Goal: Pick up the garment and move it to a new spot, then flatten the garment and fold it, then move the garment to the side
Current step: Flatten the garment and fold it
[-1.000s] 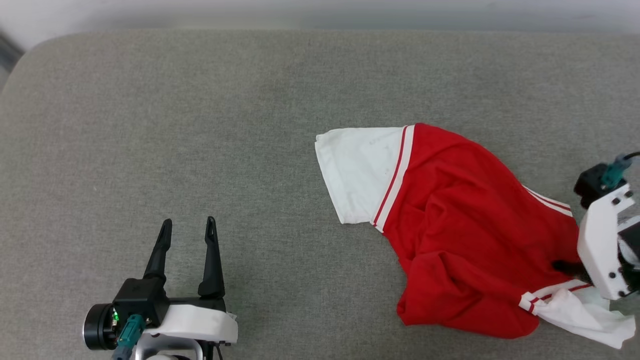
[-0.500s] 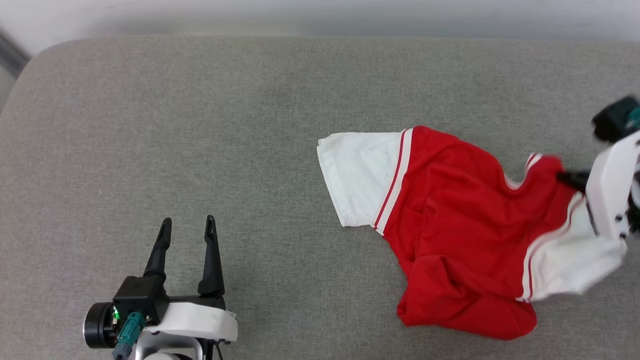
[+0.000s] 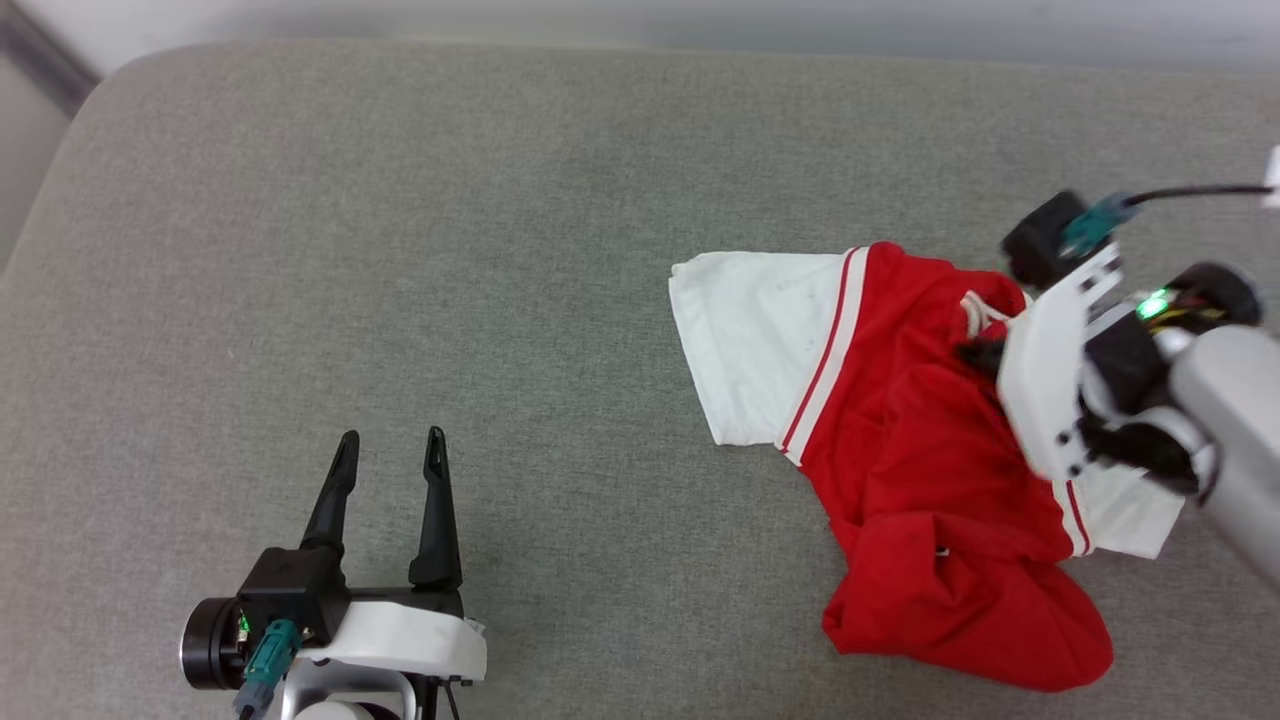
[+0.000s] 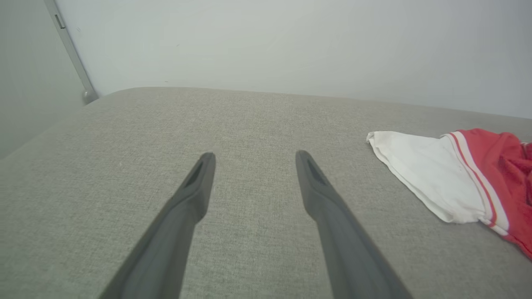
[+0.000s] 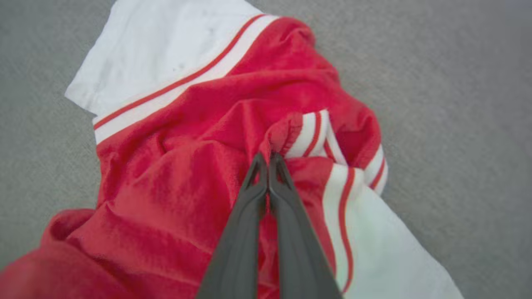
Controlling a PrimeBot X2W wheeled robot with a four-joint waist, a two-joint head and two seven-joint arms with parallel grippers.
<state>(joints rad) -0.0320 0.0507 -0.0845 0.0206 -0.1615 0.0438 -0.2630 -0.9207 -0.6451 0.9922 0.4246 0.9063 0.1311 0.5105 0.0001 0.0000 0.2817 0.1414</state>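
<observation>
The left hand hovers low over the grey upholstered surface, its fingers spread wide and empty, well apart from the garment. The garment lies crumpled toward the right, with one white sleeve spread flat and the red body heaped. The right hand is clamped tight on a small red fold just beside the striped trim. So slight a pinch may slip once weight comes on. Lifted from one point, the cloth may twist and bunch, making it harder to flatten.
</observation>
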